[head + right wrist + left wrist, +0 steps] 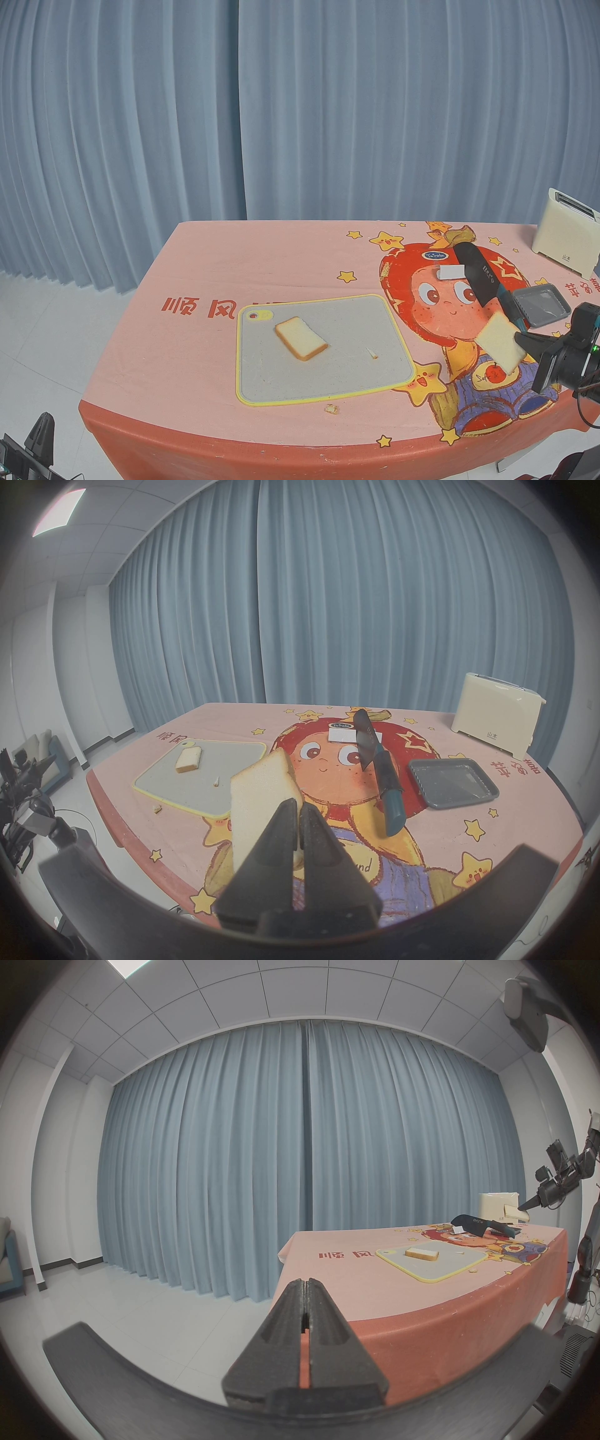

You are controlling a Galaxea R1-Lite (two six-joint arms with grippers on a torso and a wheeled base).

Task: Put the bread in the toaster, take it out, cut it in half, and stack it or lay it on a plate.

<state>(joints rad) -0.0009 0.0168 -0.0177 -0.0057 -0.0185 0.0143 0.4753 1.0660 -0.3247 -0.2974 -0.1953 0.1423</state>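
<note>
Table (206,262) bears one bread half (301,338); right pincer (520,338) grips second half (499,340).

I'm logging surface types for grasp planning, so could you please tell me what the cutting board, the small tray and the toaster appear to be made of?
Cutting board: likely matte plastic, flat grey with a yellow rim.
Tray: probably metal or coated plastic; dark grey with a soft sheen.
Toaster: seemingly smooth cream plastic casing, though painted metal is possible.

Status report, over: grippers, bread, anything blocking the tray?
Right gripper shut on bread half, above the table. Left gripper shut, empty, off the table. Other bread half on cutting board. Knife lies alongside gray tray.
</note>
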